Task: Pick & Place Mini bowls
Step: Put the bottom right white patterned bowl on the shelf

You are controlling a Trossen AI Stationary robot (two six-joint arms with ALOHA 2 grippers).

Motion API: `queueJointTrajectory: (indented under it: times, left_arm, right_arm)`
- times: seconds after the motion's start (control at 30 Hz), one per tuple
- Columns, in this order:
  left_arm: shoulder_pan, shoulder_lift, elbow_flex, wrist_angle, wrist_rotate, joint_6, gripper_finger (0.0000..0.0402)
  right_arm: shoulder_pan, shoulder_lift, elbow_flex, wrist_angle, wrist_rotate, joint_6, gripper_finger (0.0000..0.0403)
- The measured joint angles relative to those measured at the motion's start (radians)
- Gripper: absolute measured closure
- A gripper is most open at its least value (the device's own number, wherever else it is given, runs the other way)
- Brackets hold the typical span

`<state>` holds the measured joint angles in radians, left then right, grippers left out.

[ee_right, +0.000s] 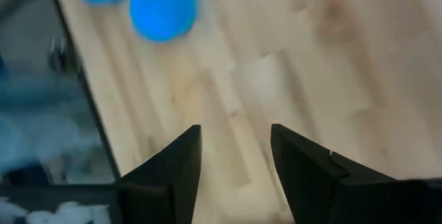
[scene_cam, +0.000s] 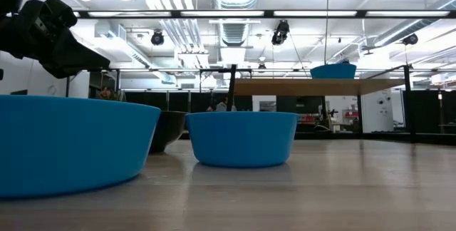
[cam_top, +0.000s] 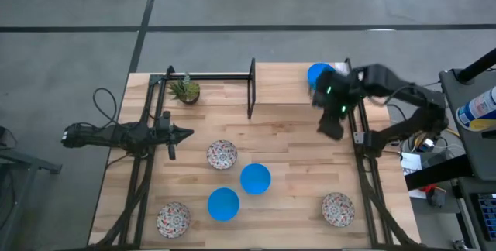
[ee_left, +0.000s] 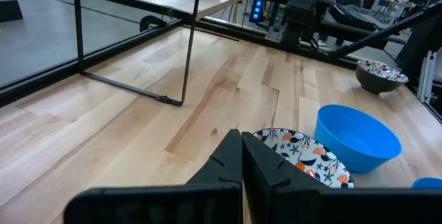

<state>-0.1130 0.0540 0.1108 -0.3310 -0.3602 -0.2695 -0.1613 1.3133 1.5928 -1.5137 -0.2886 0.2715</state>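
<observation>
Six mini bowls show in the high view. One blue bowl (cam_top: 320,73) stands on the raised shelf (cam_top: 287,84) at the far edge. On the table are two blue bowls (cam_top: 255,179) (cam_top: 223,204) and three speckled bowls (cam_top: 222,155) (cam_top: 173,218) (cam_top: 338,208). My right gripper (cam_top: 332,125) (ee_right: 235,137) hangs open and empty over bare wood, just in front of the shelf's right end. My left gripper (cam_top: 182,134) (ee_left: 242,148) waits shut at the table's left, pointing at a speckled bowl (ee_left: 304,156) with a blue bowl (ee_left: 356,137) beside it.
A small potted plant (cam_top: 185,90) stands at the far left corner. The shelf's black metal legs (cam_top: 252,88) rise from the table near its middle. Dark arm frames run along both side edges. Bare wood lies between the shelf and the bowls.
</observation>
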Motion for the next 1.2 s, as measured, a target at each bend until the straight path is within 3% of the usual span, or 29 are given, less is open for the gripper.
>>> queueJointTrajectory:
  times: [0.3, 0.77, 1.2]
  left_arm:
    - [0.000, 0.000, 0.000, 0.000, 0.000, 0.000, 0.0401]
    - [0.000, 0.000, 0.000, 0.000, 0.000, 0.000, 0.0401]
    - [0.000, 0.000, 0.000, 0.000, 0.000, 0.000, 0.0401]
  right_arm:
    - [0.279, 0.137, -0.058, 0.002, 0.080, -0.035, 0.0234]
    - [0.624, 0.272, -0.209, 0.085, 0.078, -0.137, 0.0235]
    - [0.773, 0.268, -0.416, 0.261, 0.024, 0.067, 0.0252]
